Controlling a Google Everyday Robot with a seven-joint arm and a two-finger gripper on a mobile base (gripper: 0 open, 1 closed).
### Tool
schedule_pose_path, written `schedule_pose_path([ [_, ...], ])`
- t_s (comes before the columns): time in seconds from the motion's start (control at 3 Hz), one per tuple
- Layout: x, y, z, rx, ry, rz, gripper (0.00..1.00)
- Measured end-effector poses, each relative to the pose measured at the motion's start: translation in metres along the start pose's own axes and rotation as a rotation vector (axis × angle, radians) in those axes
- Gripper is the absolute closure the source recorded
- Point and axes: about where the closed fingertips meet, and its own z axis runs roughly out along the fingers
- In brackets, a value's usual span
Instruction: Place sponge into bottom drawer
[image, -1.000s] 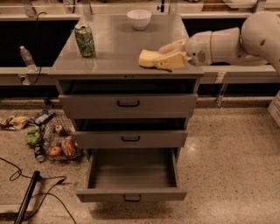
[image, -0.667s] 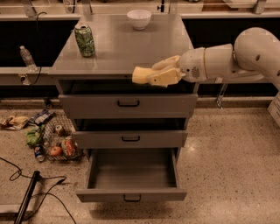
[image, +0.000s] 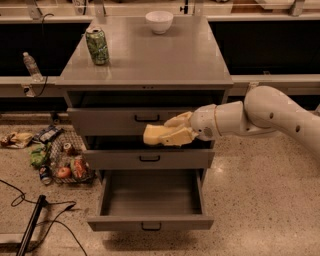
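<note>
Cream pincer (image: 174, 131) before grey upper drawers (image: 110, 121); pale-yellow sponge (image: 155, 135); green can (image: 97, 46).

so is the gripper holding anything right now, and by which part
The gripper holds the sponge by the end nearest the arm, in front of the top drawer.

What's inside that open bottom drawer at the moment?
Only bare grey floor shows inside the bottom drawer; the strip right behind its front panel is hidden. The pincer holds the sponge higher up, in front of the middle drawer.
</note>
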Motion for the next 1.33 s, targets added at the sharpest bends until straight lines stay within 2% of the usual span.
schedule_pose_path([
  [0.33, 0.0, 0.0, 0.0, 0.0, 0.0, 0.0, 1.0],
  [0.67, 0.015, -0.006, 0.021, -0.006, -0.011, -0.037, 1.0],
  [1.33, 0.097, -0.023, 0.105, -0.003, -0.026, -0.181, 1.0],
])
